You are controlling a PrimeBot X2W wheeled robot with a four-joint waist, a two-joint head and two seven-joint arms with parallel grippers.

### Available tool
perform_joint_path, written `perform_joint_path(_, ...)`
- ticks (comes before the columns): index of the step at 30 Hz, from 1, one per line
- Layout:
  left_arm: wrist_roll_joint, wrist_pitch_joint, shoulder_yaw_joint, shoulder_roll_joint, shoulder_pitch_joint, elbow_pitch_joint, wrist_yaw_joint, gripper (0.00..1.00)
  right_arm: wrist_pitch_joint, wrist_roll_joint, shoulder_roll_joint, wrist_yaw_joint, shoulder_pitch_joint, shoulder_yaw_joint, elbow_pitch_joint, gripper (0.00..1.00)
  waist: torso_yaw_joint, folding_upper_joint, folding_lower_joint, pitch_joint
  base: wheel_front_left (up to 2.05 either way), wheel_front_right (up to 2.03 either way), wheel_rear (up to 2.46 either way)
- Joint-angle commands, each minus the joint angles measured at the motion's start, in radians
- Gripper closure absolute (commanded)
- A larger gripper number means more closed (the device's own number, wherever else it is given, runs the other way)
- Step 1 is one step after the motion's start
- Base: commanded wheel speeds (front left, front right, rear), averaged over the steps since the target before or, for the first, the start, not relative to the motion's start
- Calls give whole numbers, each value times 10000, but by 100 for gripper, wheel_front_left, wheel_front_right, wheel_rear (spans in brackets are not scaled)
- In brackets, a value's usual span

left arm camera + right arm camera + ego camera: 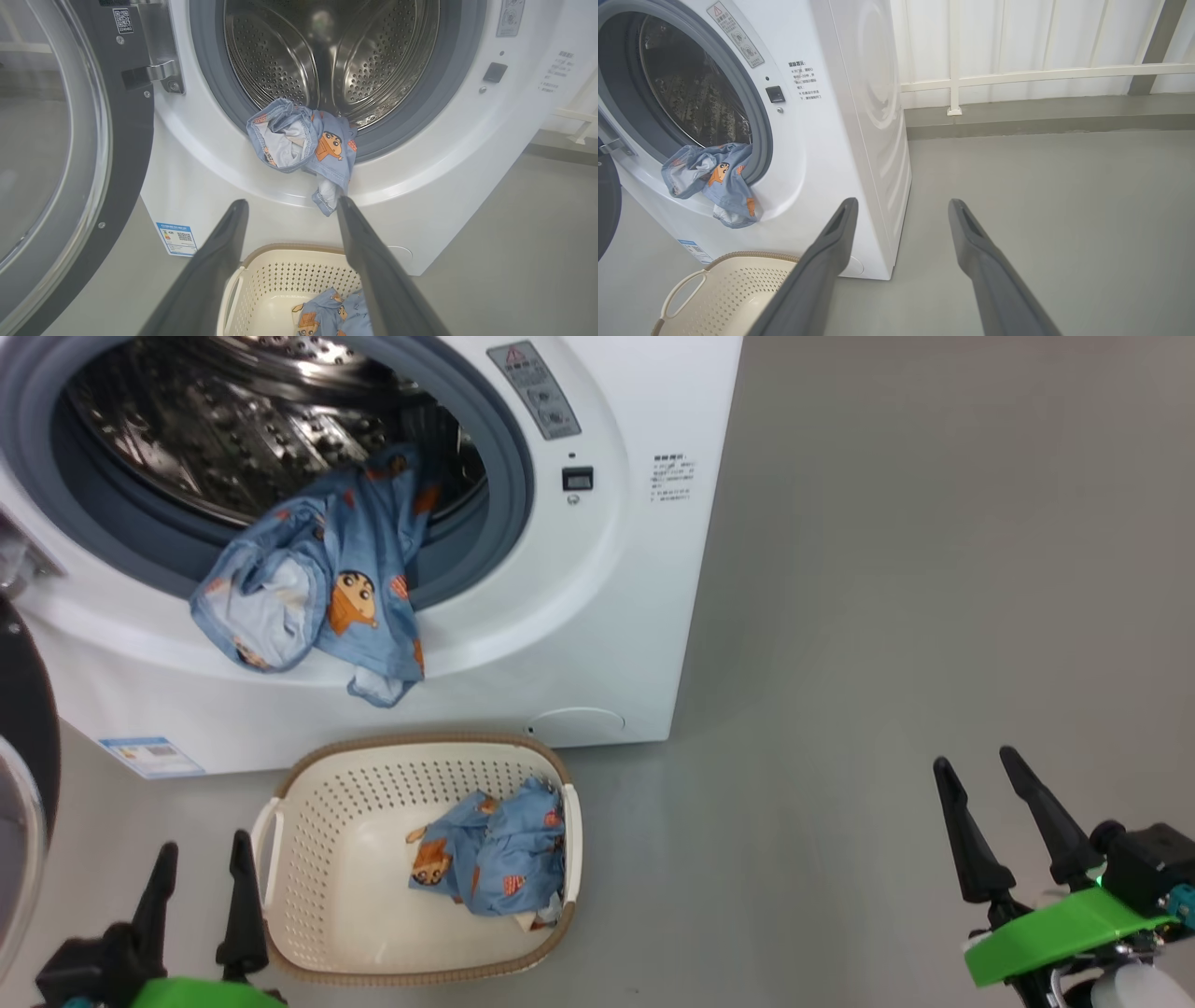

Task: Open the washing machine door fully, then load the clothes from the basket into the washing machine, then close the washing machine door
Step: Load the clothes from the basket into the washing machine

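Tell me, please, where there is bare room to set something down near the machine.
Free: the grey floor right of the washing machine and basket, as far as the right end effector; also the basket's left half. Crowded: the drum's lower lip, where clothes hang out, and the left side, taken by the open door.

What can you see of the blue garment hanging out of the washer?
The blue garment is light blue cloth printed with orange-brown cartoon figures, its paler inside showing where it folds open. It is crumpled, half in and half out: its upper end reaches into the steel drum, its middle drapes over the lower lip of the grey rubber seal, and its lower end hangs against the white front of the washing machine, above the basket and clear of it. Only the machine touches it.
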Motion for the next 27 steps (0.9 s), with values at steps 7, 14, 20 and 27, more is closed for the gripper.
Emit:
perform_joint_path(7,-279,-66,17,446,-1309,634,-34,0,-82,-46,-88,44,-772,297,-305,0,-152,0,0,996,0,0,0)
perform_joint_path(14,-705,-66,-479,760,-2802,1697,-34,0,-82,-70,77,44,-1332,371,-349,0,-287,0,0,1858,0,0,0)
perform_joint_path(20,-1240,-66,-1040,1147,-4503,2967,-34,0,-82,-56,186,44,-1904,487,-393,0,-515,0,0,2776,0,0,0)
perform_joint_path(27,-1837,-67,-1720,1672,-6245,4379,-34,0,-82,-64,340,44,-2499,542,-452,0,-925,0,0,3738,0,0,0)
